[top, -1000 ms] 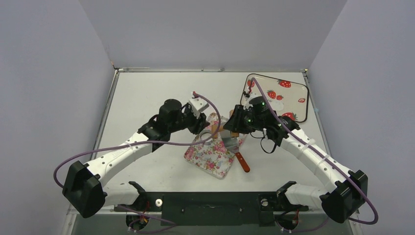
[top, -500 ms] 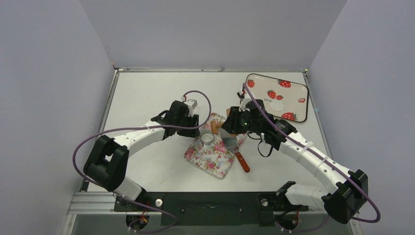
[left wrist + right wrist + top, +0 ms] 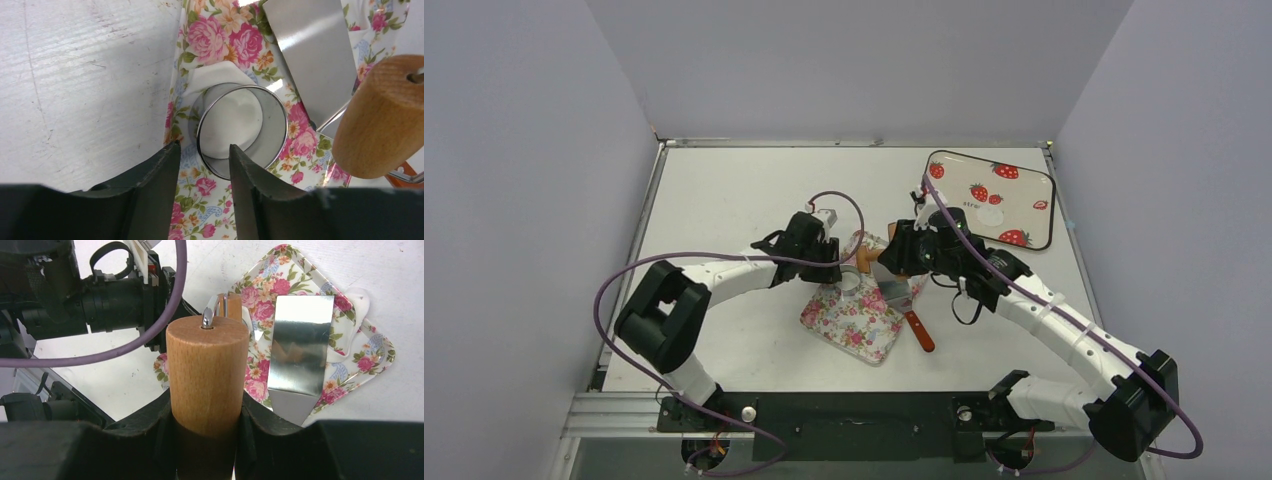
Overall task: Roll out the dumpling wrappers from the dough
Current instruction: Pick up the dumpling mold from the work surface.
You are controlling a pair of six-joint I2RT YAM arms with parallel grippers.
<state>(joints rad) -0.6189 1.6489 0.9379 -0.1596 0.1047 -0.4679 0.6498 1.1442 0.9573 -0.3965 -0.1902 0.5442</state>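
1. Since a second ago the left arm has been folded inward and the left gripper (image 3: 834,270) brought down to the left edge of the flowered tray (image 3: 220,30). The right arm has barely been shifted.
2. Its fingers (image 3: 155,190) are seen spread apart in the left wrist view, with nothing clamped. One ring (image 3: 272,145) stands just ahead, its near rim lying between the fingertips. Whether it is touched cannot be told.
3. White dough (image 3: 235,122) is seen on the flowered tray, filling the ring and spreading past it. More white is shown at that tray's edge in the right wrist view, and whether it is the same sheet cannot be told.
4. One spatula (image 3: 300,345) is laid with its blade on the flowered tray. Its red handle is shown from above and partly in the left wrist view.
5. One roller (image 3: 207,365) is clamped between the two fingers of the right gripper (image 3: 206,400), which is closed partway around the wood.
6. A second tray, the strawberry tray (image 3: 1034,180), is seen only from above, far right on the table (image 3: 724,200). One round wrapper (image 3: 990,215) lies on it.
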